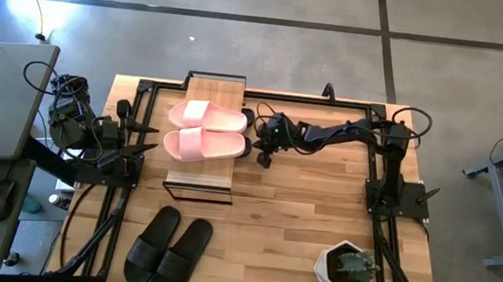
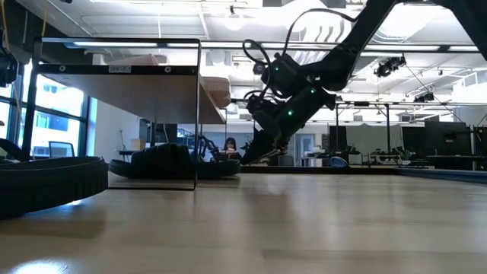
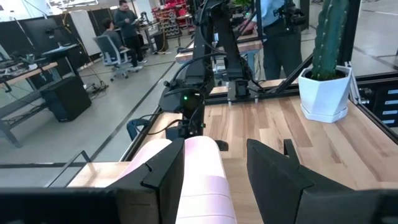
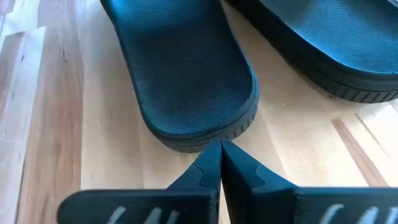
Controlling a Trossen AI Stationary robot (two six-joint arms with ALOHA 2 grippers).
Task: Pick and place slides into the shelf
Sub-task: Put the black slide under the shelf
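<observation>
Right gripper [image 4: 219,149], pinched shut, is nudging black slide [image 4: 180,68] heel under shelf [image 1: 210,91], at three o'clock of pink pair [image 1: 204,129], seating it.

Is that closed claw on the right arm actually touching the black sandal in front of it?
Cannot tell. In the right wrist view the shut right gripper tips meet the black slide's heel edge, but no gap or contact shows plainly.

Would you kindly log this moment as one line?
right gripper: shut, tips at black slide heel | pink slides: on shelf | left gripper: open, by pink slides
</observation>
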